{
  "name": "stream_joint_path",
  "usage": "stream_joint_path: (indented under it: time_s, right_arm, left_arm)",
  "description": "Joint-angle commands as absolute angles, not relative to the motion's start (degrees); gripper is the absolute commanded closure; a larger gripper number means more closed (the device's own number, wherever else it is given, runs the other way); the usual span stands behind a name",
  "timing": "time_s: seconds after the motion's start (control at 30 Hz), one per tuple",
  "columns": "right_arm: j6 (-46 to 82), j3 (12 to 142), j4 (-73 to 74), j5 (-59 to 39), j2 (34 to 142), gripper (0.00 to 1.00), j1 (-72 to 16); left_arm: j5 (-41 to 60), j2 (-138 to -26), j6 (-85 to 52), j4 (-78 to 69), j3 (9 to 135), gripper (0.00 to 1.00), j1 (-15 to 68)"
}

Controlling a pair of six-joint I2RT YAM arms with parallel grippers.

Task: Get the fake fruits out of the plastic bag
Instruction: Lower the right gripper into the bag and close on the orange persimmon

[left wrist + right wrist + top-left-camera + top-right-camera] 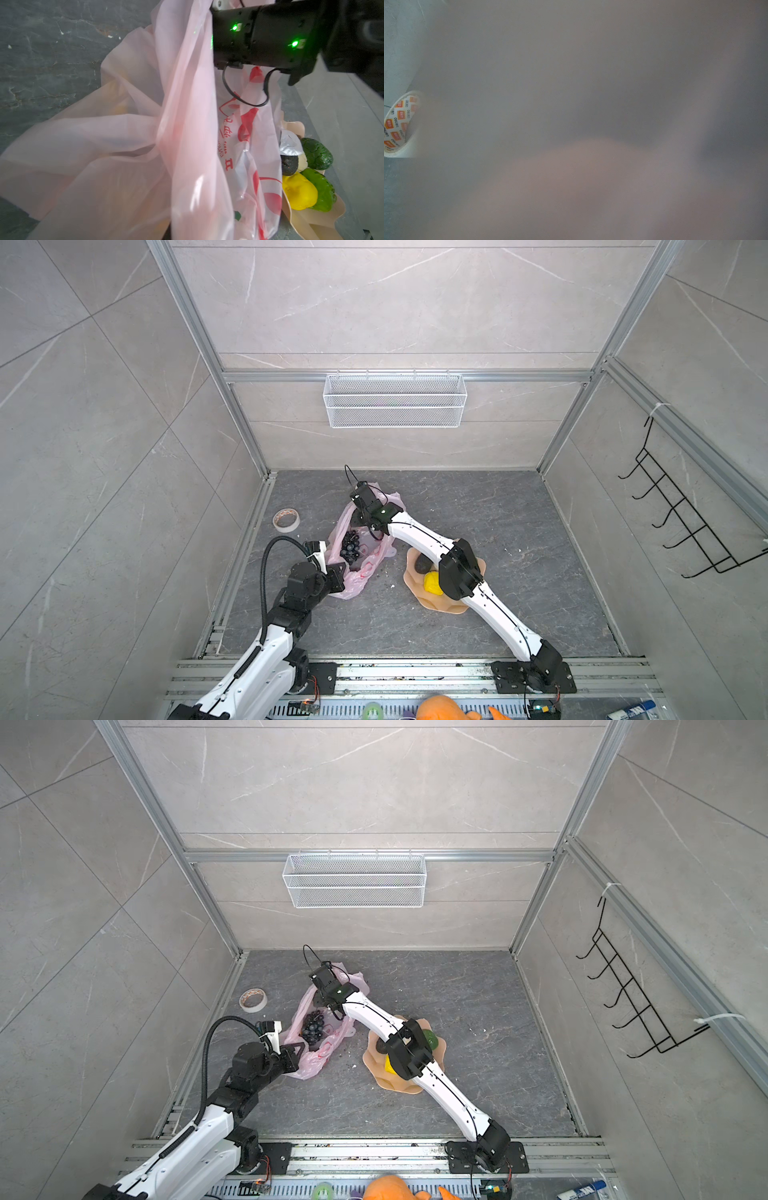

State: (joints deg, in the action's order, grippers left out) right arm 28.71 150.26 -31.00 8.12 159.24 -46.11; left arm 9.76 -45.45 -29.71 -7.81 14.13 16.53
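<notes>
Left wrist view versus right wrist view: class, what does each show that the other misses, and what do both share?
Left wrist only: a peach plate with a lemon and an avocado. Right wrist only: a tape roll. Both: dark floor and the plastic bag, crisp in the left wrist view, apparently a pinkish blur in the right.

Evenly bright, softly shadowed, edge-bowed in both top views; blurred pink by the plastic bag [591, 176] at the right wrist.
</notes>
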Motion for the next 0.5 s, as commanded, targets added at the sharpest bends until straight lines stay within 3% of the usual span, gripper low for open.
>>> stream_joint_path:
  time_s: [0.0,0.47]
  right_arm:
    - [28.59,144.88,-29.99,8.53,153.43,0.56,-46.8]
    - [29.95,121.35,-18.18,9.77,136.9,0.56,-48.24]
  left_arm:
    - [6.79,-47.03,-28.34,-7.55,16.9,1.0,16.7]
    - [4.66,-52.68,-28.43,-6.45,18.88,1.0,16.74]
